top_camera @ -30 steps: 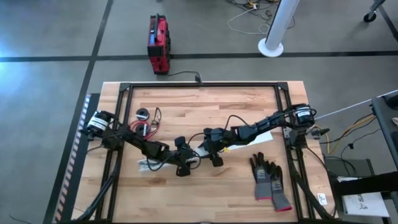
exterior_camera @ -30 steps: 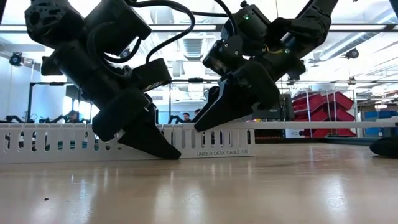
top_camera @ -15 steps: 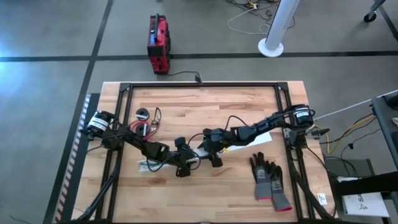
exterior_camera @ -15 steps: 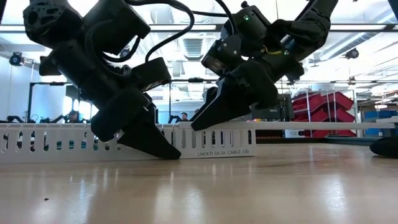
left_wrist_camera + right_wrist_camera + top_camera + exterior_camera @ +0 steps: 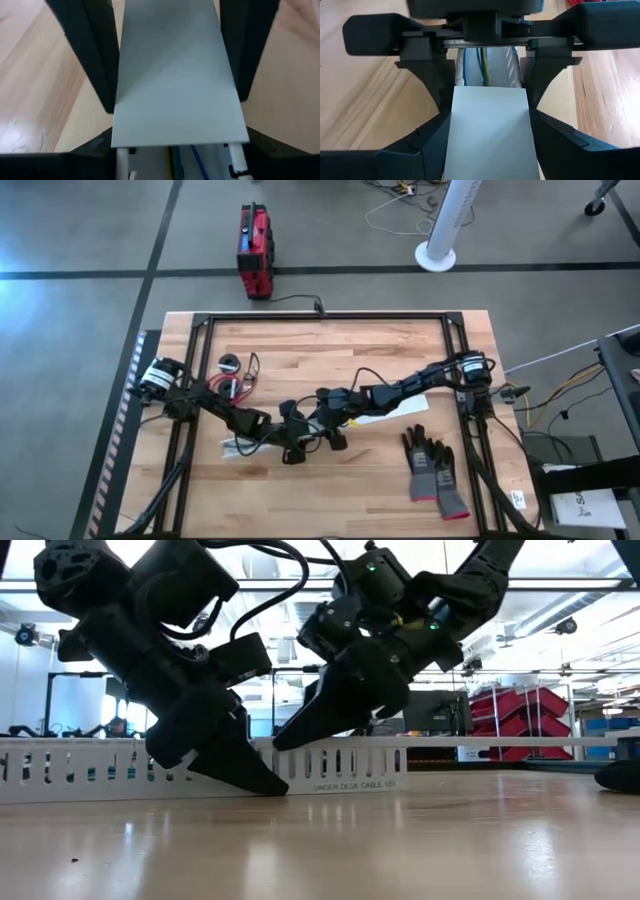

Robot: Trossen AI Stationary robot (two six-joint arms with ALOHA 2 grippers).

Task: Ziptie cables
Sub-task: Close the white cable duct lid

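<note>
- Grey workshop floor surrounds a wooden table [image 5: 330, 340] in a black frame. Both arms meet over its middle, nearer the front edge.
- Your left gripper [image 5: 297, 432] reaches in from the left edge. It straddles the white slotted strip [image 5: 60, 768], one finger on each side, and looks clamped on it.
- Your right gripper [image 5: 322, 420] comes from the right edge and faces the left one nose to nose. The strip's flat white face sits between its fingers too, and it appears closed on it, with the strip resting on the table top.
- The cables [image 5: 243, 383] run inside the white slotted strip, right at both grippers. They are thin blue, green and yellow wires lying lengthwise in the strip.
- You seem to be early in the task. Both claws are busy with the strip, the cables look untouched, and no ziptie shows.
- Next you will likely need to settle or let go of the strip. That frees the left arm to shift left along the strip.
- Watch the crowding, since the two grippers are nearly touching, so move one at a time.
- The gloves [image 5: 432, 470] lie near the front right corner, out of the way.
- The red box [image 5: 255, 250] stands on the floor beyond the far edge.
</note>
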